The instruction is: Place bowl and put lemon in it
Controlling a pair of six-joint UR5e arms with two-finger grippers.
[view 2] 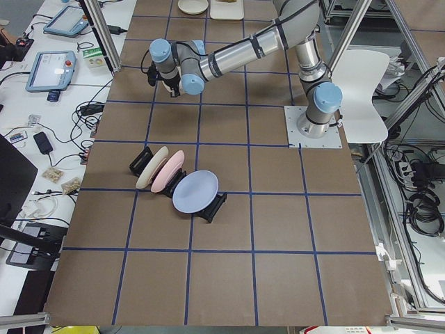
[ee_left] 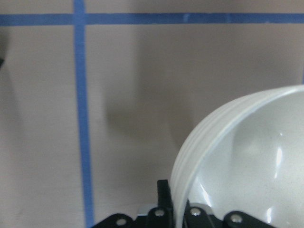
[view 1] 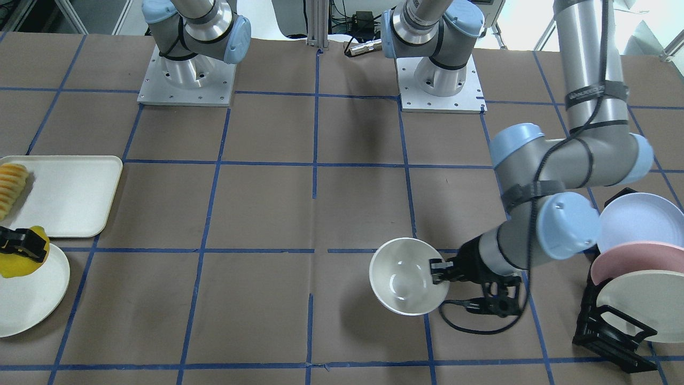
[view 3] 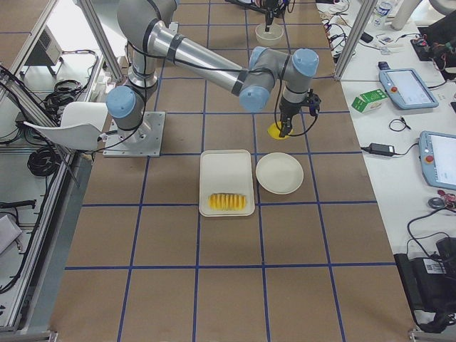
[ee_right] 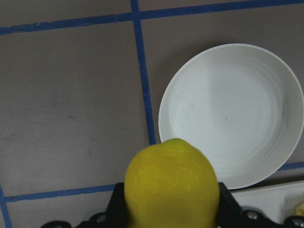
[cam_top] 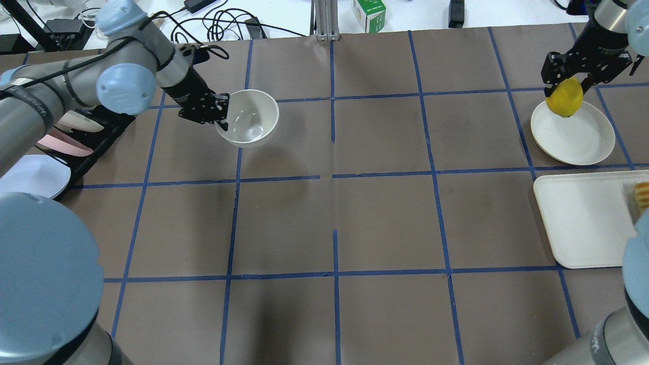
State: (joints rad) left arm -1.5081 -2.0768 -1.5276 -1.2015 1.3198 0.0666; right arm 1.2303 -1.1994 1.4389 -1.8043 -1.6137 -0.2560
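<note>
Brown paper covers the worktop (cam_top: 385,228), with blue tape marking it into squares. Near the end on the overhead view's right lies a white rectangular tray (cam_top: 583,223), with 1 ridged, golden-brown bread roll on the side of it nearest that end. Just beside the tray, toward the far long edge, sits a round white plate (cam_top: 583,142). Near the opposite end a black rack (view 1: 609,331) holds 3 plates on edge, tilted: off-white (view 1: 641,302), pink (view 1: 625,256) and pale blue (view 1: 641,219). A green box (cam_top: 369,12) stands beyond the far edge.
</note>
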